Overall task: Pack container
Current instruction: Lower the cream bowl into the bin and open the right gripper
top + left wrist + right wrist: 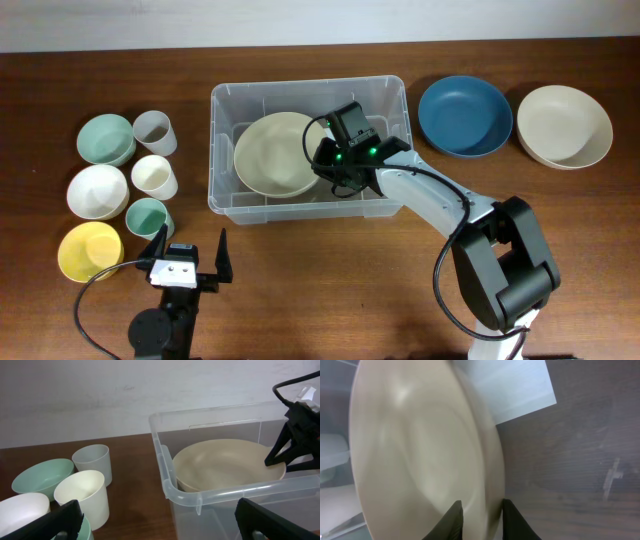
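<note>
in the container, the blurred cream bowl's 3 o'clock rim sits inside the narrow right gripper, grip unclear; left gripper spread wide.

Top-down plus wrist close-ups; container common.

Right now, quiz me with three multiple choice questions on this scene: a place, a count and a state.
1. Where is the beige bowl? A in the clear container; B on the table by the cups; C in the yellow bowl.
2. How many bowls lie right of the container? A one; B two; C four.
3. How is the left end effector? A shut on a cup; B open and empty; C shut on a bowl.
Answers: 1 A, the container's walls surround it. 2 B, a blue bowl and a cream bowl. 3 B, its fingers stand wide apart with nothing between them.
</note>
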Motion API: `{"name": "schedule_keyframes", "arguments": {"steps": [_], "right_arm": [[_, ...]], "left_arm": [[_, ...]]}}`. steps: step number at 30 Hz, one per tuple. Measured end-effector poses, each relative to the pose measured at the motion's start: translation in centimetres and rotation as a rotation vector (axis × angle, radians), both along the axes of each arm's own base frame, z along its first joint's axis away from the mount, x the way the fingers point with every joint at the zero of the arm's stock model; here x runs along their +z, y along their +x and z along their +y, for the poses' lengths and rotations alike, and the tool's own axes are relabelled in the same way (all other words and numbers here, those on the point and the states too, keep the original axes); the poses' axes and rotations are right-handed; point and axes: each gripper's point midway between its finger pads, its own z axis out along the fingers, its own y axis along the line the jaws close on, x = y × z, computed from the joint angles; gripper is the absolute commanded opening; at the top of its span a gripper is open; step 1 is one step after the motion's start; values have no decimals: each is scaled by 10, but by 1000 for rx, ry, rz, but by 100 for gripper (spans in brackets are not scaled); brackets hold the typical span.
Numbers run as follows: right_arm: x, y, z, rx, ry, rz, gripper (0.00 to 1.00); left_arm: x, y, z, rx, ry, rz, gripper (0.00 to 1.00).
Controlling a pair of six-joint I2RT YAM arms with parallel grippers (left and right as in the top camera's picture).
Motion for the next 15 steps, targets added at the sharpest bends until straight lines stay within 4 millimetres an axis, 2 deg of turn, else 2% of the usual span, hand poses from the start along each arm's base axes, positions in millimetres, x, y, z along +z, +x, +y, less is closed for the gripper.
{"name": "schedule_keyframes", "arguments": {"steps": [15], "right_arm": [[3, -11, 13, 53, 72, 45, 24]], "left_arm": [[0, 0, 0, 0, 0, 0, 100]]}}
